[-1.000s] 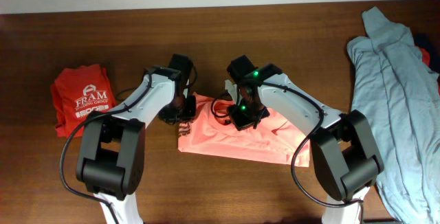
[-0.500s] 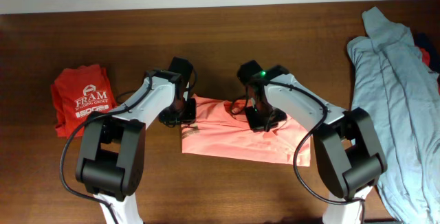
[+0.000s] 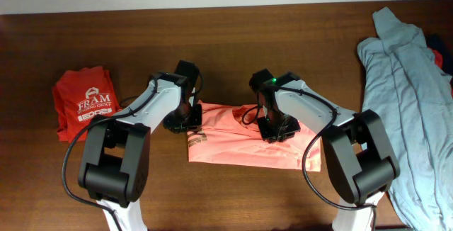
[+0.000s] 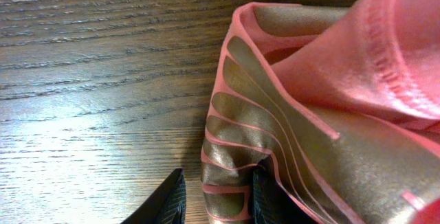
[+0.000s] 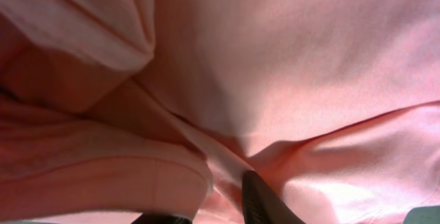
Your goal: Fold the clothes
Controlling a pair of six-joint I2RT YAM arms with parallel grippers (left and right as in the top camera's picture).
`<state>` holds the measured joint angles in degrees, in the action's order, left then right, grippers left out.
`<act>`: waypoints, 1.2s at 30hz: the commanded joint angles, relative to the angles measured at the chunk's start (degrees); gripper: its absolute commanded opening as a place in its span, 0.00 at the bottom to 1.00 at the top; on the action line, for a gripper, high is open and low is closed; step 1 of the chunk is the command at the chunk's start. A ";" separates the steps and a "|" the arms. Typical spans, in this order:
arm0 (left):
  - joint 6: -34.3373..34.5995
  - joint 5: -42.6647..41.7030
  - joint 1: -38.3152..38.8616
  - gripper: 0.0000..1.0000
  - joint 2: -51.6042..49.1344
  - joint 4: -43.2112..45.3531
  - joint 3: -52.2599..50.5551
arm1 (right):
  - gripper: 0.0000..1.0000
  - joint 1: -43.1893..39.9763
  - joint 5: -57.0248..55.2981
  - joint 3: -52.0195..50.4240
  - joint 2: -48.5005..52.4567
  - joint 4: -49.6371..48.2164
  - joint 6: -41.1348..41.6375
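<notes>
The salmon-pink top [image 3: 241, 144] lies bunched and partly folded at the table's middle. My left gripper [image 3: 185, 121] is at its left edge. In the left wrist view the top [image 4: 357, 66] shows a gold-striped patch. Its corner lies between my left gripper's [image 4: 216, 200] fingers with a gap on one side, so the jaws are open. My right gripper [image 3: 277, 126] is pressed into the top's upper middle. In the right wrist view its fingers [image 5: 213, 210] are part open at a thick fold of the top [image 5: 289, 66].
A folded darker red shirt [image 3: 85, 105] with white print lies at the left. A pale grey-blue garment [image 3: 405, 89] is spread along the right edge. The dark wood table [image 3: 297, 40] is bare behind the arms.
My right gripper has moved right and toward the front, dragging the top's fold with it. The top's left edge has shifted slightly right. My left gripper has barely moved.
</notes>
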<state>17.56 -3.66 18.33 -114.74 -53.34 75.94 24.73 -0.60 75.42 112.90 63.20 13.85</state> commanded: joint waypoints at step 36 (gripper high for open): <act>-2.21 6.47 0.26 0.96 12.96 -2.47 -0.68 | 0.74 -34.77 19.96 -24.35 -15.98 -14.14 -13.09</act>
<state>15.66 2.00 18.33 -102.43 -55.86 75.46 -9.78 17.61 52.18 96.82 50.13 1.10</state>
